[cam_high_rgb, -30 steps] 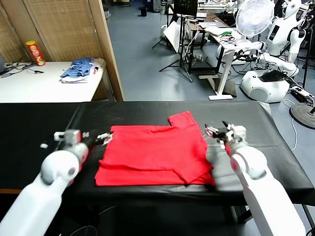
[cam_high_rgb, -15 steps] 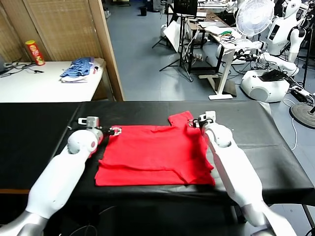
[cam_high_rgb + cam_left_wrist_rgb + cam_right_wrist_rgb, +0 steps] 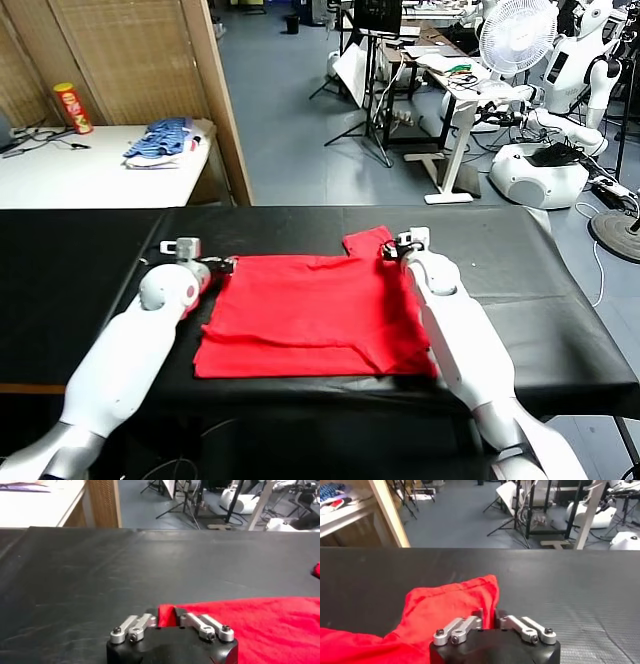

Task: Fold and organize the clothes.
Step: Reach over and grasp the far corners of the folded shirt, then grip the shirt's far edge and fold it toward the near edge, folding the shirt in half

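Head view first: I have the red T-shirt (image 3: 310,315) lying flat on the black worktop (image 3: 80,270), partly folded, with one sleeve sticking out at its far right corner. My left gripper (image 3: 222,266) is at the far left corner of the shirt, and my right gripper (image 3: 392,250) is at the far right, on that sleeve. Both arms reach forward from the near edge, one on each side of the garment.

On the left wrist view, the left gripper (image 3: 169,618) has its jaws closed on the shirt's edge, a small ridge of red cloth (image 3: 250,625) pinched up between them. The rest of the fabric spreads away flat over the dark surface.

On the right wrist view, the right gripper (image 3: 489,616) is likewise clamped on the sleeve (image 3: 450,605), its jaws drawn together with the hem caught between them (the cloth bunches a little where it meets the jaws).

Beyond the worktop I can see a white table (image 3: 90,180) at far left carrying a blue-and-white pile of fabric (image 3: 160,140) and a red-and-yellow can (image 3: 72,108), well apart from each other. A wooden screen (image 3: 140,60) stands behind it, and a white fan (image 3: 517,35) stands far right.
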Controlling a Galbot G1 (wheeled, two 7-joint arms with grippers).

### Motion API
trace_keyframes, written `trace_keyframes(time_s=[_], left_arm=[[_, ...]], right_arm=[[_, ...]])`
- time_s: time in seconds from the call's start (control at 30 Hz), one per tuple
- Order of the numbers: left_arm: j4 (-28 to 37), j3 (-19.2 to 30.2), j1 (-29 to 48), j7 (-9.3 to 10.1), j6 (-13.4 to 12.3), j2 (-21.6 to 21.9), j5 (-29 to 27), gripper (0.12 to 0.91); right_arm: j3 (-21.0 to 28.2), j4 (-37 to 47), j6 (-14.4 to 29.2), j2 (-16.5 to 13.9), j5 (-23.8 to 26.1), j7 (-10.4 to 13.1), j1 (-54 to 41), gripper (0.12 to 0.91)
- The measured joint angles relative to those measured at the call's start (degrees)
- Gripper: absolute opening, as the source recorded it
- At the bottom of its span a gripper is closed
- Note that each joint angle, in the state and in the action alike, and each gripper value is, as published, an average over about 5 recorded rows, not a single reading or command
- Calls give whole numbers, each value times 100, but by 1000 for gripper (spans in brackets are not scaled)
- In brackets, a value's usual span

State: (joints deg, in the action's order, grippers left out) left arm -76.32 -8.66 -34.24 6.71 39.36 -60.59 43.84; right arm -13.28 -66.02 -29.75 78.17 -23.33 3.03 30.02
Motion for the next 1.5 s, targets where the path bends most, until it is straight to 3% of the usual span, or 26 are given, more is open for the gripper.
trace_keyframes(time_s=[0.27,0.5,0.67,0.9,1.17,1.5], left_arm=[[-431,-245,-226,-40,-180,107,-404,126],[-1374,-575,-713,169,-65,422,-437,126],[-2164,-820,-1368,266,63,709,-438,126],[-3240,-1191,-2387,374,191,1011,-520,126],[-4079,-1501,-3298,537,283,1073,-1118,126],[-4350,-1656,-4018,394,285,974,-1546,126]], right_arm=[[-58,-1217,-92,-360,-334,-25,574,123],[-305,-2495,-569,-959,-971,48,1335,123],[-423,-3207,-1037,-1405,-1345,252,1782,123],[-484,-3905,-1247,-1830,-1481,328,2266,123],[-479,-4359,-1247,-2046,-1423,345,2716,123],[-500,-4697,-1244,-2036,-1160,276,3341,134]])
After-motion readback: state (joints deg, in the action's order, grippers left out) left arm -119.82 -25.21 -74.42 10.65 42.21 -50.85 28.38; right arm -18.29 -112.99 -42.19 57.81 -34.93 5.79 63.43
